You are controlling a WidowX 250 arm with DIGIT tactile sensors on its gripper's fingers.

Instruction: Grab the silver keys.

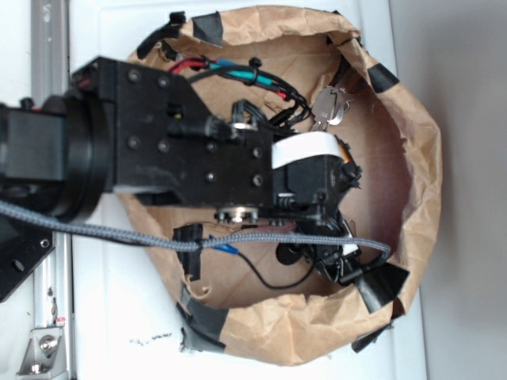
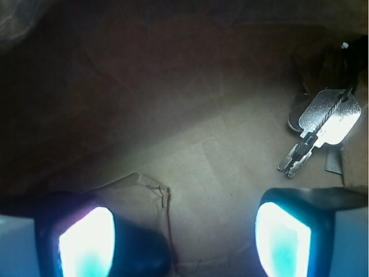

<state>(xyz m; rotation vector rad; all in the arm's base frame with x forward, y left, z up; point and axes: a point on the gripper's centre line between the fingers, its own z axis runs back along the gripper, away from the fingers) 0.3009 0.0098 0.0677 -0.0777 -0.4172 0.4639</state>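
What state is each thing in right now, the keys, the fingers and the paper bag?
silver keys: lying flat on the bag floor, not held, off to one side beyond the fingers.
gripper: open, fingers spread apart with nothing between them, down inside the bag.
brown paper bag: open at the top, rim rolled down and taped with black tape, crumpled.

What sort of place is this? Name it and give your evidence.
Probably a lab test setup, not a home: a crumpled brown paper bin edged with black tape sits on a white surface, the gripper open inside it, and the silver keys lie on its floor.
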